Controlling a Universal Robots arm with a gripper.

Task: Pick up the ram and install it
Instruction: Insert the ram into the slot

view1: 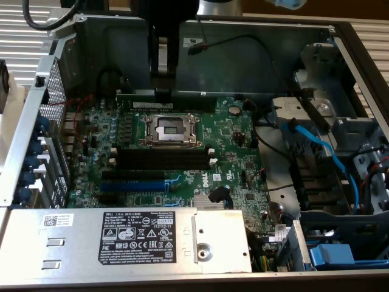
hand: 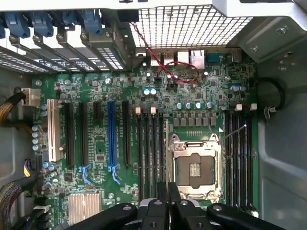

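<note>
The ram (view1: 200, 95) is a long, thin dark-green stick held level above the far side of the motherboard (view1: 231, 146), parallel to the black slots. My gripper (view1: 163, 91) comes down from above and is shut on the stick near its middle. In the wrist view the ram (hand: 169, 191) shows edge-on as a thin dark strip pinched at the gripper (hand: 169, 207), over the board beside the CPU socket (hand: 195, 167). Empty black slots with white end clips (hand: 151, 153) lie on one side of the socket, and more slots (hand: 240, 158) lie on the other.
The open CPU socket (view1: 169, 129) sits mid-board with black slots (view1: 164, 155) in front of it. A blue expansion slot (view1: 134, 184) lies nearer the front. The silver power supply (view1: 121, 243) fills the front. Blue cables (view1: 328, 158) and drive bays crowd the exterior view's right.
</note>
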